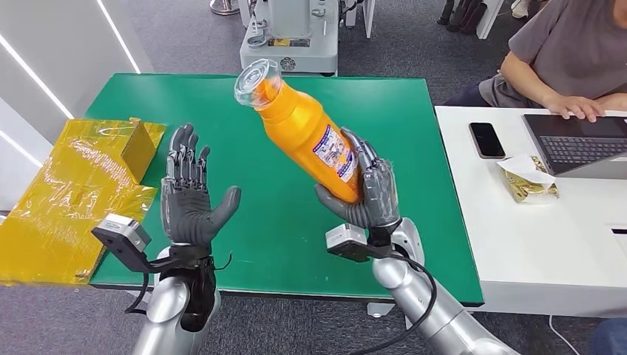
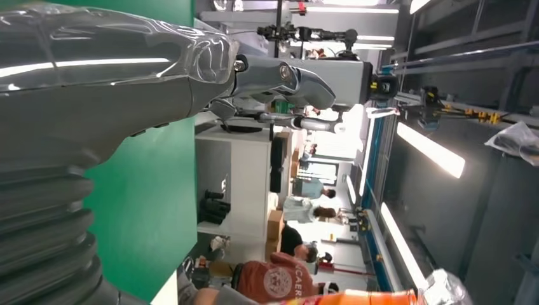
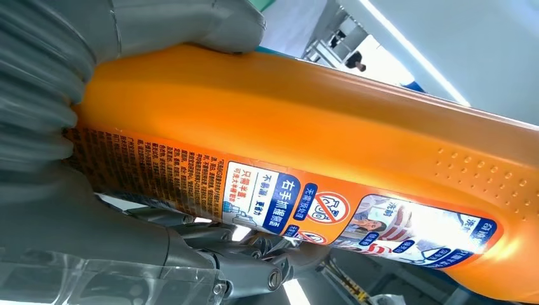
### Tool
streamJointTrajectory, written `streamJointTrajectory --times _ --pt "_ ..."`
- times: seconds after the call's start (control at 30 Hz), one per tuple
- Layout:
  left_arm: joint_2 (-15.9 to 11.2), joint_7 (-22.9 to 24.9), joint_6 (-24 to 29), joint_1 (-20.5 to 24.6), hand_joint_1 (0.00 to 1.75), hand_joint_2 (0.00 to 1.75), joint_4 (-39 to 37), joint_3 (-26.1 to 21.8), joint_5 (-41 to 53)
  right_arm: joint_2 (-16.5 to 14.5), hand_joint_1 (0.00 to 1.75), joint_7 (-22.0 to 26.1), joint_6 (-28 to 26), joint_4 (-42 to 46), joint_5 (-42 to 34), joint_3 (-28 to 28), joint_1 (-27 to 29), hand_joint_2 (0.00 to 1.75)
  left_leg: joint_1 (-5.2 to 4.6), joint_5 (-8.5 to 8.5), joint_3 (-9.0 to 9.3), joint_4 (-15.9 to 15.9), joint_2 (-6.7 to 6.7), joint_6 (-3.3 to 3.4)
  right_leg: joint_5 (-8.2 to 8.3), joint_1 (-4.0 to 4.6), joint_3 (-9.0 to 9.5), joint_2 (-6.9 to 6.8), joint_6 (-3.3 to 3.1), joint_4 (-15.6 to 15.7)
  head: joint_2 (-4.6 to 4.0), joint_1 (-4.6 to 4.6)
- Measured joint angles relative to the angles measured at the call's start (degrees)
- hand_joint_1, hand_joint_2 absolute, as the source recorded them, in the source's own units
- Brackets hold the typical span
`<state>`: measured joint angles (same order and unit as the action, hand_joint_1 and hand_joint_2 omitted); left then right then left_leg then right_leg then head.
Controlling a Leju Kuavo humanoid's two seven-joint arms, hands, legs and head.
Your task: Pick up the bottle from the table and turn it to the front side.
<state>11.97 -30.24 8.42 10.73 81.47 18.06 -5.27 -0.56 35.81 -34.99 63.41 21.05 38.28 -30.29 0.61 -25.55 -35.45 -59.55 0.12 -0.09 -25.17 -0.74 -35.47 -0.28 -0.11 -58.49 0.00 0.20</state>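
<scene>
A green table (image 1: 414, 148) fills the workspace, with a white desk (image 1: 517, 251) beside it where a person (image 1: 569, 52) types at a laptop (image 1: 584, 140).

The orange bottle (image 1: 307, 129) is lifted clear of the table, gripped near its base by the right hand (image 1: 370, 194), whose fingers wrap the lower body while the thumb presses from the opposite side. From that hand the bottle leans up and away toward the left hand's side, its clear cap (image 1: 257, 81) at the far top. It is smooth, glossy plastic with a rounded shoulder; the right wrist view shows a printed label (image 3: 286, 203) of fine text and warning icons, plus a patch of raised dots near one end, suggesting a back or side panel.

The left hand (image 1: 191, 200) stands upright a clear gap to the left of the bottle, palm toward it, fingers spread and holding nothing.

The turning step looks to be under way. To do it well, the free hand should likely close on the mid-body before the right loosens, since slick plastic can slip; rotate about the long axis and keep the cap raised.

Beyond the left hand, crinkled yellow wrapping (image 1: 66, 192) and a cardboard box (image 1: 138, 144) lie at the table's edge.
</scene>
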Motion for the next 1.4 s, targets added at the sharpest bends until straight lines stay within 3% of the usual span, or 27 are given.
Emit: streamJointTrajectory --times 0.33,0.77,1.4 --pt "-0.1 0.3 -0.4 5.2 0.0 1.75 -1.0 1.9 1.1 -4.7 1.75 2.6 4.7 -8.1 -3.8 1.1 -1.7 1.75 0.0 0.01 0.0 0.0 -0.01 -0.01 0.01 0.0 0.0 -0.01 -0.01 0.0 0.0 0.0" --pt "-0.6 0.5 -0.7 8.4 0.0 1.75 -2.0 2.1 1.9 -6.5 1.75 3.6 4.1 -16.6 -3.4 2.0 -4.7 1.75 0.0 0.02 0.0 0.0 -0.01 -0.02 0.01 0.0 0.0 -0.01 -0.01 0.0 0.0 0.0" --pt "-1.6 2.4 -0.2 12.3 0.0 1.75 -11.2 3.1 5.4 -6.4 1.75 4.0 0.1 -11.8 -4.7 2.0 -5.8 1.75 0.0 0.02 0.01 0.0 0.03 -0.03 0.01 0.0 -0.01 0.06 -0.01 0.0 0.0 0.01"
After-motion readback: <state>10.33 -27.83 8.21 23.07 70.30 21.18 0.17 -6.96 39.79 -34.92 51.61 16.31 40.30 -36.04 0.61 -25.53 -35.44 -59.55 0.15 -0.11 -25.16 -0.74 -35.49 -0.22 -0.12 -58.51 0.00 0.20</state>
